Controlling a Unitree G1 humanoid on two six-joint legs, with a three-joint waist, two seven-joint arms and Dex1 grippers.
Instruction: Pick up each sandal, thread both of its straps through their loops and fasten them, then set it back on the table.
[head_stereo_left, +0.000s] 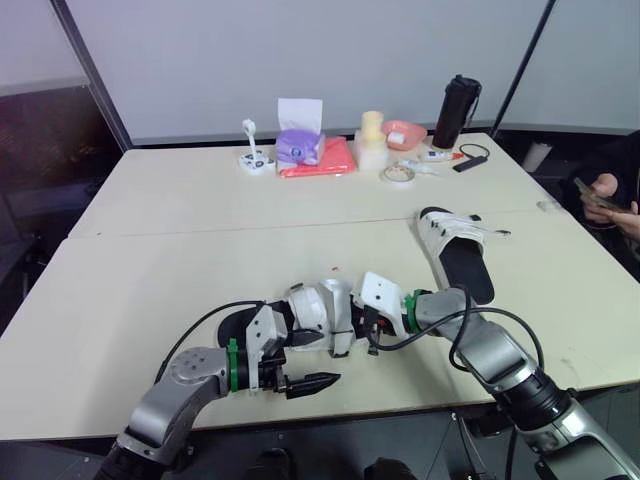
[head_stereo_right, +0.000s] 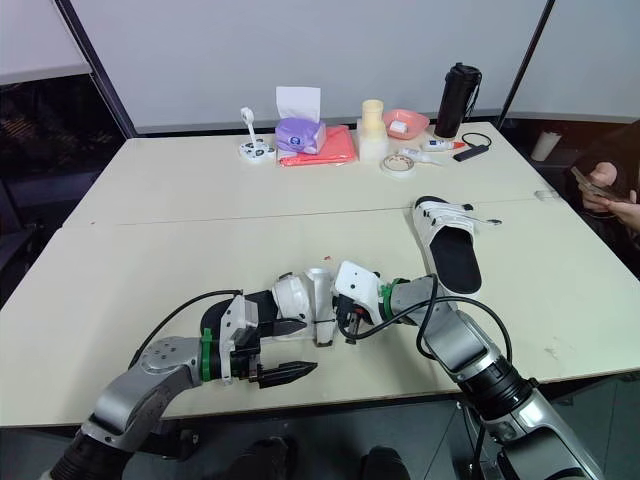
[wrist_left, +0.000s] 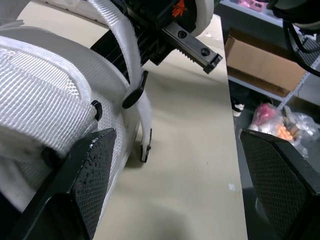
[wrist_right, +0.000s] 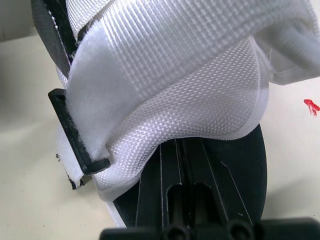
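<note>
Found left tool (head_stereo_left: 308, 362) open, its two black fingers (wrist_left: 87, 182) spread wide. Noted one finger right against the white mesh upper of the near sandal (head_stereo_left: 320, 312), the other clear of it over bare tabletop (head_stereo_left: 150, 260). Located that sandal between the two tools, close to the tabletop's near edge, with black heel end toward the left tool. Could not tell whether fully resting on the tabletop or slightly raised.

Found right tool (head_stereo_left: 368, 328) closed, fingers drawn together and running in under the white webbing of the same sandal, gripping it from the side opposite the left tool. Could not make out the exact clamping point beneath the webbing.

Observed a white strap (wrist_left: 141, 112) hanging just ahead of the left tool and below the right tool's body, passing a black loop (wrist_left: 134, 93) and ending in a dark tab near the tabletop. Could not tell whether threaded through that loop.

Located the far sandal (head_stereo_left: 458, 252) beyond the right tool, well apart from both tools, lying flat with black footbed up and white straps at its far end.

Recorded, far beyond both tools along the back of the tabletop: black bottle (head_stereo_left: 455, 112), purple tissue box (head_stereo_left: 298, 146), red-orange cloth (head_stereo_left: 325, 160), tape roll (head_stereo_left: 399, 175), pink bowl (head_stereo_left: 405, 133). Noted a person's hand (head_stereo_left: 603, 188) holding a phone, out past the right tool at the tabletop's side.
</note>
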